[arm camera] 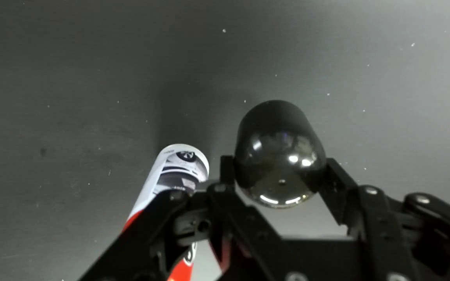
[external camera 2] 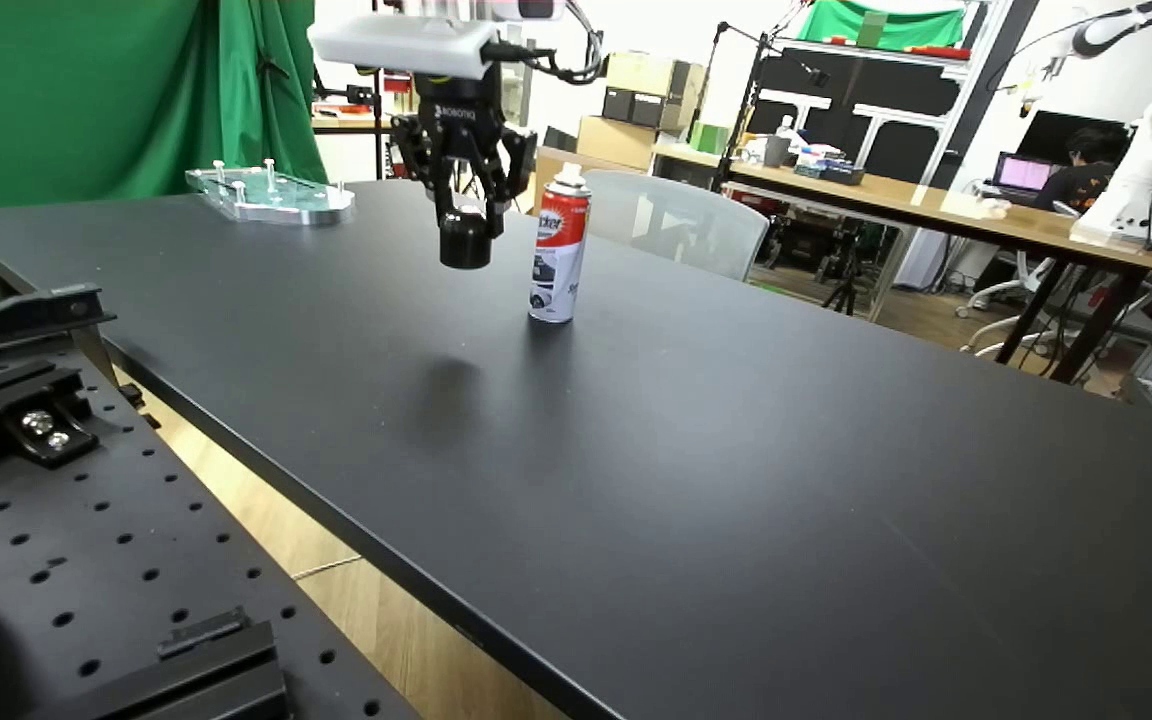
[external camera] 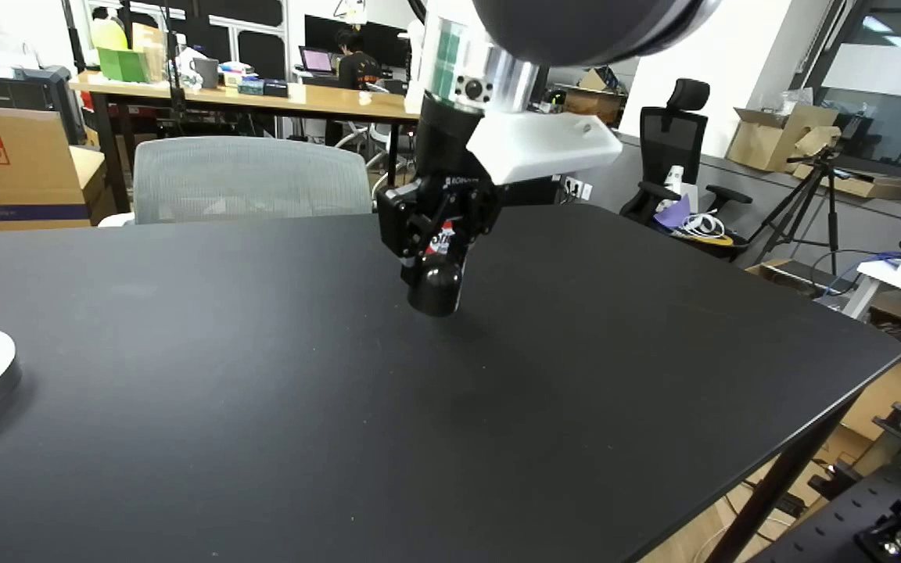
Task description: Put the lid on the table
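Exterior view — ROBOTIQ jaws hold the lid (external camera 2: 465, 247) near a "cker" can (external camera 2: 560, 246).

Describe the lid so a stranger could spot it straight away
Find the large black table, then the gripper above it. Held in that gripper is the lid, a short, glossy black cap. Unlike the taller red-and-white spray can standing on the table, it shows no label.
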`<action>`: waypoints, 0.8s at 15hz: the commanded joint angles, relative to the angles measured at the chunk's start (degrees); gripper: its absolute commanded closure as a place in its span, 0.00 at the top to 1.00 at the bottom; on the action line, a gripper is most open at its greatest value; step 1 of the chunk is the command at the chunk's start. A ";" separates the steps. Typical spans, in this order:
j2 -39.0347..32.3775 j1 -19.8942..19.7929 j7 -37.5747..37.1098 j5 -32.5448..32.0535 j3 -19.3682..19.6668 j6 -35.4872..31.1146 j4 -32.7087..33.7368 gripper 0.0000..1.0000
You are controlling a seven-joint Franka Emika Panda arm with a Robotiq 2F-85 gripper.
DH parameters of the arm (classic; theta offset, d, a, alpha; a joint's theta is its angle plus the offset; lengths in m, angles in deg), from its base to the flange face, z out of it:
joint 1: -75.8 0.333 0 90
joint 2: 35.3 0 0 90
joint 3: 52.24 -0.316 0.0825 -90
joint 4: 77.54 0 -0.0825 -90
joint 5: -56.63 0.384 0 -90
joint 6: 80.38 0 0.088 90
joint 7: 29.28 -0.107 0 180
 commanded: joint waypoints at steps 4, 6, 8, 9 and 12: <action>-5.47 7.67 -12.85 -8.89 12.41 -9.25 -1.70 0.32; -7.22 10.63 -14.05 -8.32 15.36 -10.39 -1.58 0.32; -8.71 13.51 -14.83 -7.33 17.73 -11.64 -1.57 0.32; -9.32 14.78 -15.30 -6.81 18.67 -12.07 -1.60 0.32; -10.84 17.70 -16.32 -5.26 20.41 -13.20 -1.71 0.87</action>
